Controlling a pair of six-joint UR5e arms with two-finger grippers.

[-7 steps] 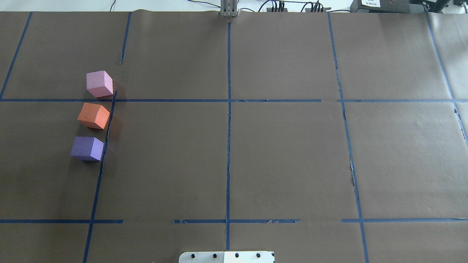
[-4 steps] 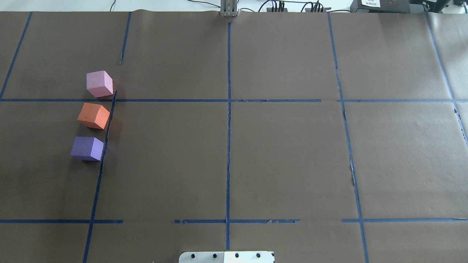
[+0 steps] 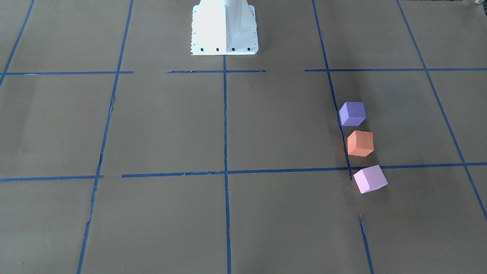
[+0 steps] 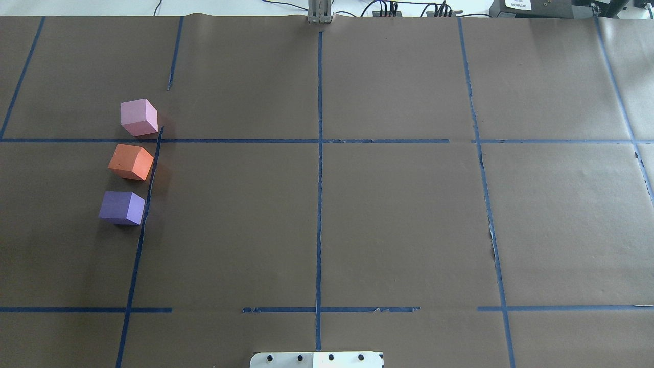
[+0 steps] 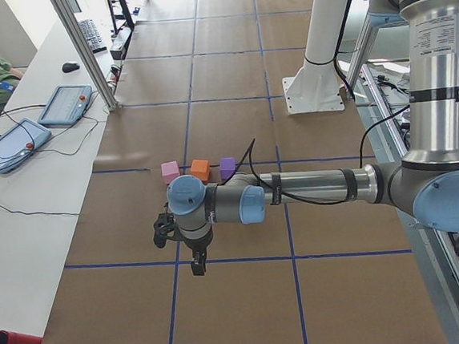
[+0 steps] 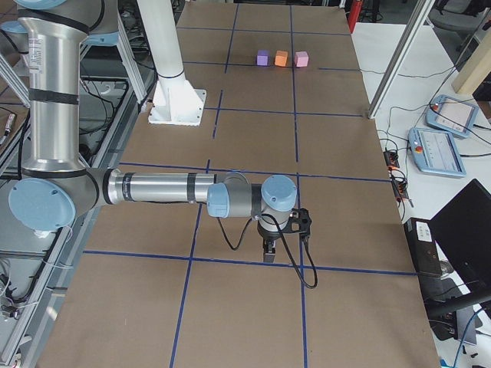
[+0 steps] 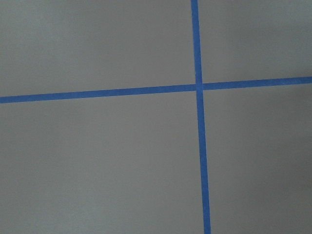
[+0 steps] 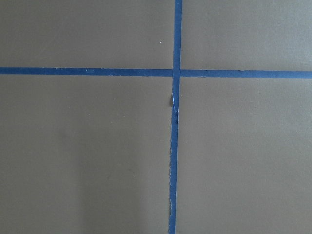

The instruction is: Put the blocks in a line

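Three blocks stand in a slightly slanted row on the left half of the table, with small gaps between them. The pale pink block [image 4: 139,117] is farthest from the robot, the orange block [image 4: 131,161] in the middle, the purple block [image 4: 122,207] nearest. The front view shows purple [image 3: 352,113], orange [image 3: 360,143], pink [image 3: 370,179]. My left gripper [image 5: 198,267] hangs over the table's left end, well away from the blocks; I cannot tell whether it is open. My right gripper [image 6: 268,253] hangs over the far right end; I cannot tell its state either. Both wrist views show only paper and tape.
Brown paper with a blue tape grid [image 4: 320,153] covers the table. The white robot base [image 3: 224,28] stands at the near middle edge. Teach pendants [image 5: 63,104] and cables lie on the white bench beyond the far edge.
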